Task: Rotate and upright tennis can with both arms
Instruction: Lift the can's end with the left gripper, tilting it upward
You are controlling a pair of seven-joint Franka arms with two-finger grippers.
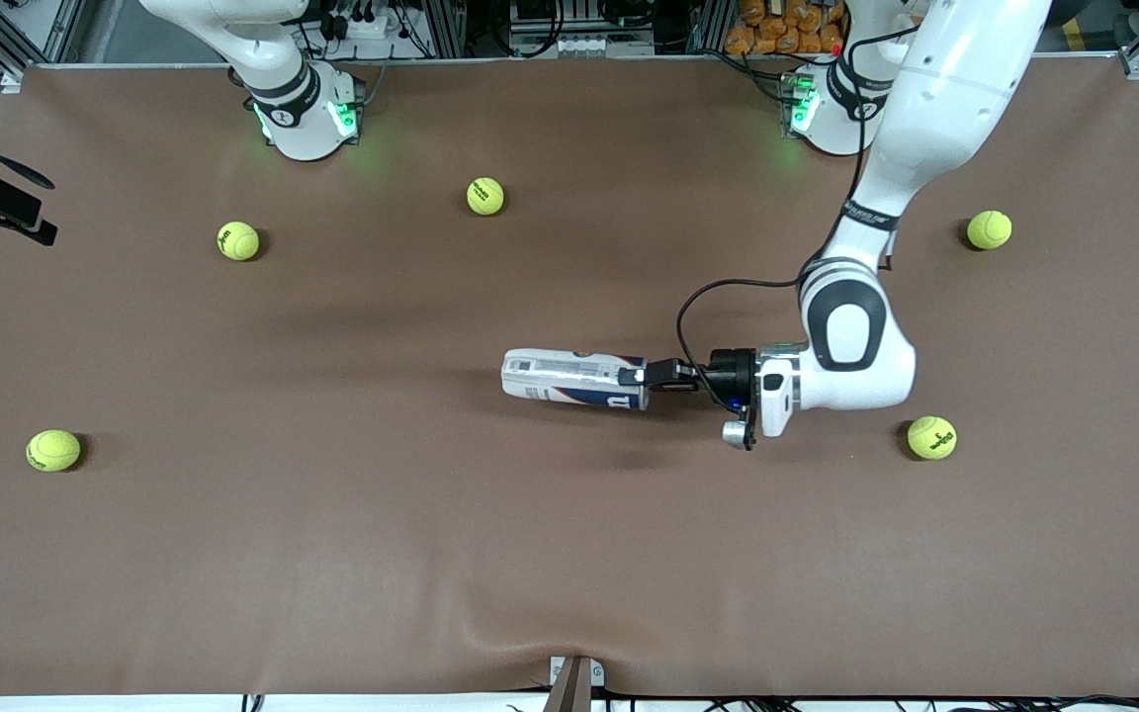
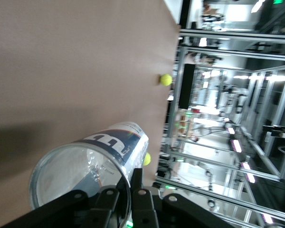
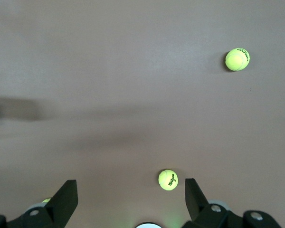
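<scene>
The tennis can (image 1: 574,380) is on its side above the middle of the table, with its open metallic-rimmed end toward the left arm's end. My left gripper (image 1: 651,376) is shut on the wall at that rim. In the left wrist view one finger is inside the can (image 2: 92,161) and one outside, with the left gripper (image 2: 129,187) pinching the rim. The can is held well clear of the mat. My right gripper (image 3: 130,194) is open and empty, up over bare mat. It is at the left edge of the front view, and that arm waits near its base (image 1: 298,99).
Several yellow-green tennis balls lie scattered on the brown mat. One (image 1: 931,437) is close to the left arm's wrist, another (image 1: 485,196) lies farther from the camera than the can. A ball (image 3: 168,180) shows between the right gripper's fingers, below them on the mat.
</scene>
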